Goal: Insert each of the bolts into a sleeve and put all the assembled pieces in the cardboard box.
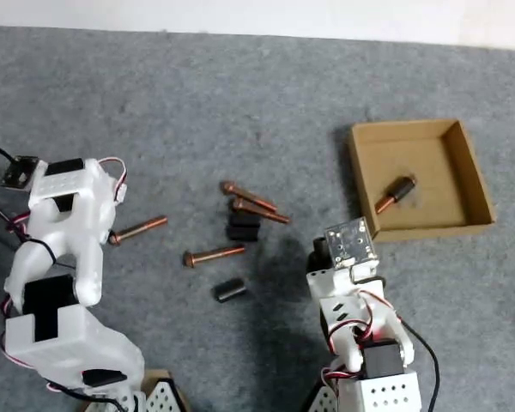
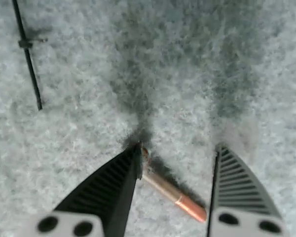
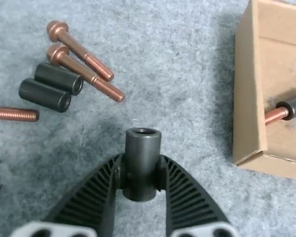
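One down, four to go I reckon: a copper bolt-in-black-sleeve piece point(image 1: 396, 193) lies in the brown cardboard box point(image 1: 416, 154) at upper right, right claw point(image 3: 140, 168) grips a black cylindrical sleeve point(image 3: 143, 143), left claw point(image 2: 178, 148) gapes open around a copper bolt point(image 2: 172, 195) at mid-left.

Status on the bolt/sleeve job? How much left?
Done: one assembled piece in the cardboard box. In hand: right end effector shut on a sleeve; left end effector open around a bolt lying on the table. Left: that bolt plus three other bolts unsleeved; three loose sleeves.
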Robot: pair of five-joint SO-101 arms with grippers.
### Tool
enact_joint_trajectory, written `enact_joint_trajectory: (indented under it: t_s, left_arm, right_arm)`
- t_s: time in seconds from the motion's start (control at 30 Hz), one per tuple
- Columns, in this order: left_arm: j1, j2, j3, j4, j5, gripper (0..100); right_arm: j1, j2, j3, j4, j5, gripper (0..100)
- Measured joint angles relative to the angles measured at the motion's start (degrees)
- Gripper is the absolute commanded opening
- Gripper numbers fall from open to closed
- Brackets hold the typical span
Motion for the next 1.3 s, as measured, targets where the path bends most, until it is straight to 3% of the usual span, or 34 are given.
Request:
enact_joint_trajectory:
  t_s: [0.33, 0.6, 0.7, 1.3]
  left_arm:
    - [0.8, 0.1, 0.4, 0.3, 1.0, 22]
    - [6.2, -9.0, -3.2, 14.4, 2.2, 22]
    - [6.9, -11.3, -3.3, 16.0, 4.7, 22]
    - [8.0, 0.8, 0.4, 7.8, 6.6, 22]
  right_arm:
    - [0.0, 0.0, 0.0, 0.0, 0.0, 0.5]
    - [0.0, 0.0, 0.0, 0.0, 0.0, 0.5]
    - [0.0, 0.0, 0.0, 0.0, 0.0, 0.5]
    - [0.0, 0.0, 0.0, 0.0, 0.0, 0.5]
